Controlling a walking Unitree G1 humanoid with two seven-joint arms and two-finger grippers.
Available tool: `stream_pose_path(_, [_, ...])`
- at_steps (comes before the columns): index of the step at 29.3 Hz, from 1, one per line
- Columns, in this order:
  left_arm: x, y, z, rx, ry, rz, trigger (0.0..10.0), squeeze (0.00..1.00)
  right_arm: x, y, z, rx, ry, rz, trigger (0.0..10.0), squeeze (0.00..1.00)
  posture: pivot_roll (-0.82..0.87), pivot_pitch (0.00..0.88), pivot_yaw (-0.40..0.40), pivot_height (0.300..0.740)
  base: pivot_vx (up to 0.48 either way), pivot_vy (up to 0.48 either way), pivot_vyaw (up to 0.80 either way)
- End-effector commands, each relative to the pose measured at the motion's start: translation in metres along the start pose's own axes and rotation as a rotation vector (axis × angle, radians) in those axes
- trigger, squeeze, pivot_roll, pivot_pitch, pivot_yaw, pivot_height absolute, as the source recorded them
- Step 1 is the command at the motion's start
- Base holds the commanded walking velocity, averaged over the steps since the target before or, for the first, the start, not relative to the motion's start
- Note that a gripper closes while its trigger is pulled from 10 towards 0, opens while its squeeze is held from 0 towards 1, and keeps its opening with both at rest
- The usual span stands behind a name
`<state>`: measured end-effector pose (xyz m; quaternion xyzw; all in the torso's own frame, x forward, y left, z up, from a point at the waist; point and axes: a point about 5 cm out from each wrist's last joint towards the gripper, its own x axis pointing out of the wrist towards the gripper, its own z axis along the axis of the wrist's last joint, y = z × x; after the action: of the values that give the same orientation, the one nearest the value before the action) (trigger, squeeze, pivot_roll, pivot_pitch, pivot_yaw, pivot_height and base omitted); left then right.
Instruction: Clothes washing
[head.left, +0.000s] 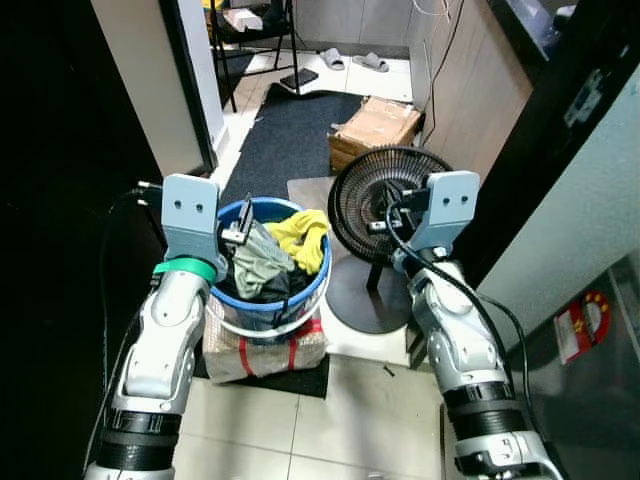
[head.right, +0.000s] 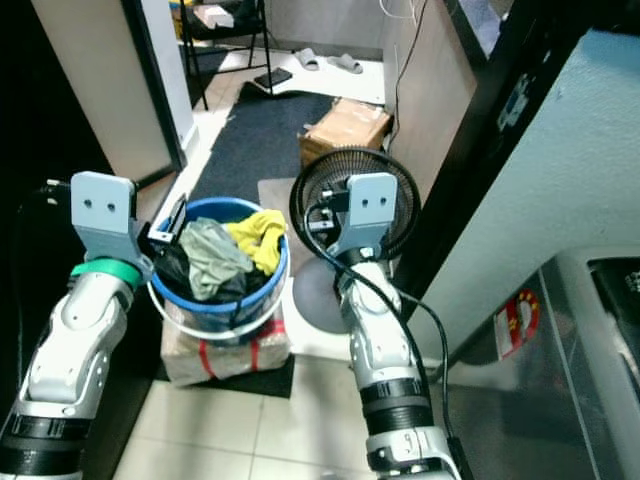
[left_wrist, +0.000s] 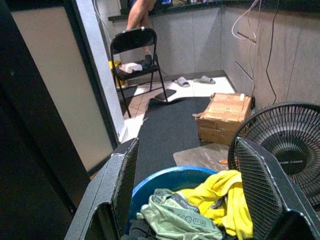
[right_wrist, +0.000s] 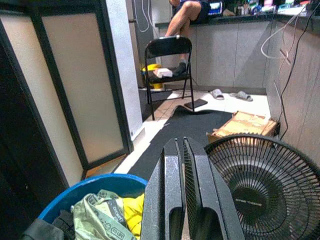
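A blue bucket (head.left: 301, 298) stands in front of me, heaped with clothes: a yellow garment (head.left: 304, 234), a grey-green one (head.left: 258, 260) and dark pieces beneath. My left gripper (left_wrist: 185, 146) hovers just above the bucket's near left rim. It is open, its fingers (left_wrist: 123, 182) spread wide with nothing between them. My right gripper (right_wrist: 176, 144) is raised to the right of the bucket, in front of the fan. It is shut, its fingers (right_wrist: 169, 195) pressed together and empty.
The bucket rests on a taped package (head.left: 262, 353). A black floor fan (head.left: 382, 203) stands close on its right. Beyond lie a cardboard box (head.left: 376, 126), a dark mat (head.left: 288, 132), slippers (head.left: 368, 62) and a folding chair (left_wrist: 136, 49). A person (right_wrist: 186, 14) sits behind the chair. A grey appliance (head.left: 585, 330) stands at right.
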<state>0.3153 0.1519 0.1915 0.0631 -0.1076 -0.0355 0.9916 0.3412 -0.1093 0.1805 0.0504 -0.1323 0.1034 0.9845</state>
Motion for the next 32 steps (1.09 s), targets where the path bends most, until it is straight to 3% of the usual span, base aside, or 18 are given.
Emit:
stream_pose_path(1, [-0.0018, 0.0006, -0.0058, -0.005, 0.023, 0.004, 10.0, 0.0, -0.0018, 0.0009, -0.0038, 0.012, 0.007, -0.015, 10.0, 0.0, 0.05, 0.0, 0.008, 0.735, 0.0, 0.0, 0.0])
stream_pose_path(11, [-0.0016, -0.0003, -0.0054, -0.01, 0.019, 0.0, 10.0, 0.0, -0.0016, 0.0015, -0.0035, 0.007, 0.01, -0.012, 10.0, 0.0, 0.05, 0.0, 0.008, 0.735, 0.0, 0.0, 0.0])
stream_pose_path(32, [-0.0026, 0.0001, -0.0053, -0.012, 0.019, 0.005, 10.0, 0.0, -0.0025, 0.0042, -0.0035, -0.007, 0.008, 0.0, 10.0, 0.0, 0.05, 0.0, 0.008, 0.735, -0.381, 0.0, 0.0])
